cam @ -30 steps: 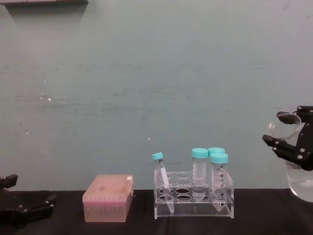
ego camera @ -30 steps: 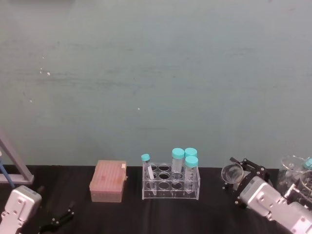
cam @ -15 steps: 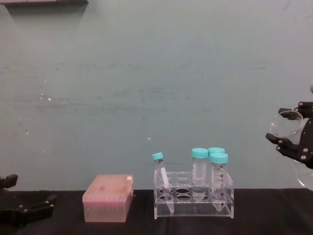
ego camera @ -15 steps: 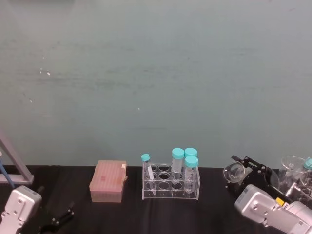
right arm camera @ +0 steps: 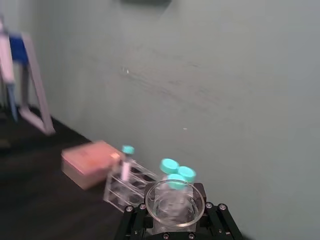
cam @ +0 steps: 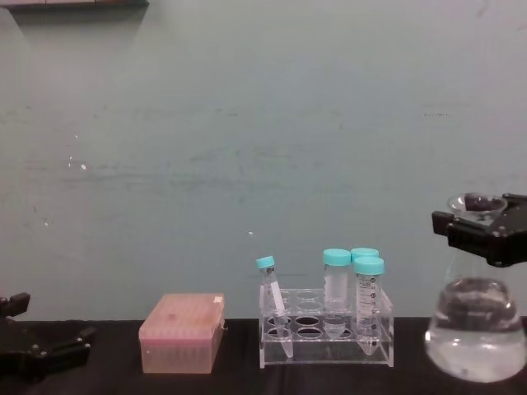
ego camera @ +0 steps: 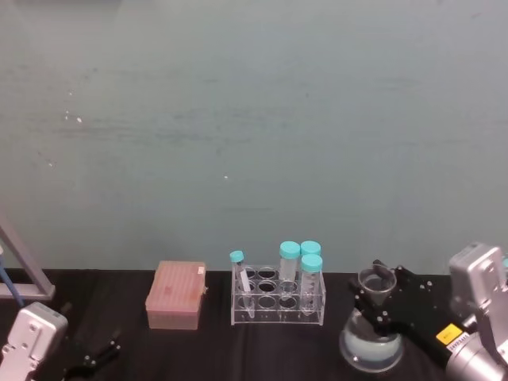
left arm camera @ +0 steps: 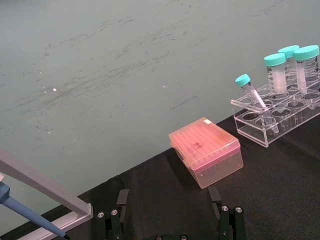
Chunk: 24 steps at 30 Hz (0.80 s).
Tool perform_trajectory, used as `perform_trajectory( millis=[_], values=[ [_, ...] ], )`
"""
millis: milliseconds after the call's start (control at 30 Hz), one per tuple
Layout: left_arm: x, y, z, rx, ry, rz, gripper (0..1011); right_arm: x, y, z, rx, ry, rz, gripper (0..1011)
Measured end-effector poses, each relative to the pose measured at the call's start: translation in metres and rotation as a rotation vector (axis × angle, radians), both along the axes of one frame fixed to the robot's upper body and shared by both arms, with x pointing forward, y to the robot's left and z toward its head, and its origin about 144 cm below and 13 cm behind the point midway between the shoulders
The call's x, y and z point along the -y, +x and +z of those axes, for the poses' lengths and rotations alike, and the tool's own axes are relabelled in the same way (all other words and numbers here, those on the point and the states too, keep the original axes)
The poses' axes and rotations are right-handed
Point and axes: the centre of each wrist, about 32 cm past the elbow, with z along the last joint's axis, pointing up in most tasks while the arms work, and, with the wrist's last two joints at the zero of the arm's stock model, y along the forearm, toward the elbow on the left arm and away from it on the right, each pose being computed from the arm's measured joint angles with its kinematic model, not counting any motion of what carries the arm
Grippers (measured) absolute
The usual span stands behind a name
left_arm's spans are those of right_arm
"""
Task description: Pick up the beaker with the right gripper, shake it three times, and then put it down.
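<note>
Between the jaws of the right pincer (ego camera: 379, 300): the beaker (ego camera: 369, 348), clamped at the neck just under its flared rim, so this pincer is closed on glass.
Why the neck: as I judge it, this is the one part narrow enough for the flat jaws, and the rim above would stop the glass from sliding down.
Beaker's pose: upright, with the wide base straight below the pincer and clear liquid in the bottom. Upright keeps the liquid away from the open mouth.
Base and desk (ego camera: 262, 349): the base sits low, near the black desk. Whether it touches I cannot tell.
To the pincer's left: the tube rack (ego camera: 278, 305), apart from the beaker, then the pink box (ego camera: 175, 295) farther off.
Left pincer (left arm camera: 170, 224): parked low, well apart on the far left, fingers wide, holding nothing.
Risk: a shake swung toward the rack could knock the tubes, in my judgement.
</note>
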Motion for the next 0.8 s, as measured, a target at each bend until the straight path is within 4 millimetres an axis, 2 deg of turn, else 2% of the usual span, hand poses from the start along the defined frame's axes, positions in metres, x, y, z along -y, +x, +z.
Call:
perform_trajectory(
  millis=[233, 800],
  values=[
    [0.0000, 0.0000, 0.0000, 0.000, 0.000, 0.000, 1000, -0.0032, -0.0018, -0.0023, -0.080, 0.124, 0.016, 478],
    [0.0000, 0.0000, 0.0000, 0.000, 0.000, 0.000, 1000, -0.0070, -0.0036, -0.0051, -0.126, 0.115, 0.016, 478]
  ],
)
